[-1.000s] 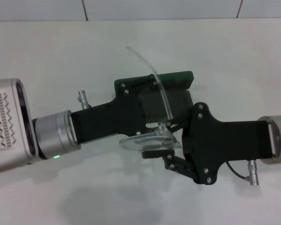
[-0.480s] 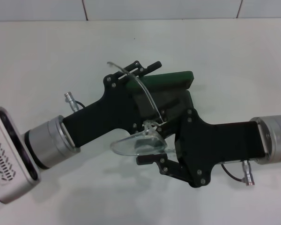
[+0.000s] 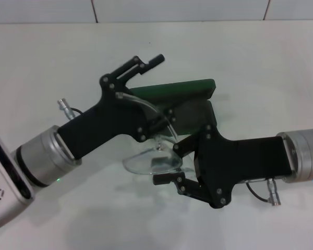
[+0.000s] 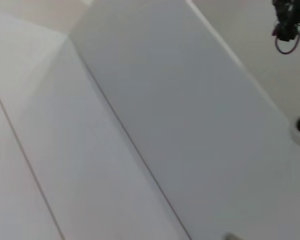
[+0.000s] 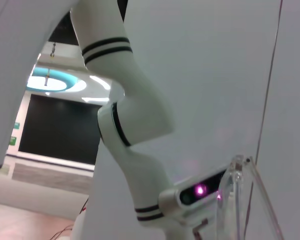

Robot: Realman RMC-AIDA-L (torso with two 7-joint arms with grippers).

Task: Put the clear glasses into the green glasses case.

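In the head view, the clear glasses (image 3: 151, 162) hang above the table in front of the green glasses case (image 3: 190, 89). My right gripper (image 3: 167, 164) comes in from the right and is shut on the lens, one finger above it and one below. One clear temple arm curves up and left across my left gripper (image 3: 159, 94), which reaches in from the lower left with its fingers spread wide around that arm. The case lies open behind both grippers, and they partly hide its dark lining (image 3: 190, 112). A clear edge of the glasses (image 5: 237, 195) shows in the right wrist view.
The white table (image 3: 261, 62) stretches around the case on all sides. A tiled wall (image 3: 177, 9) runs along its far edge. The left wrist view shows only white surfaces and a dark cable (image 4: 286, 27).
My left gripper has swung up and to the left off the case, and the raised temple arm has folded down and left with it. The right gripper and lens have shifted slightly left.
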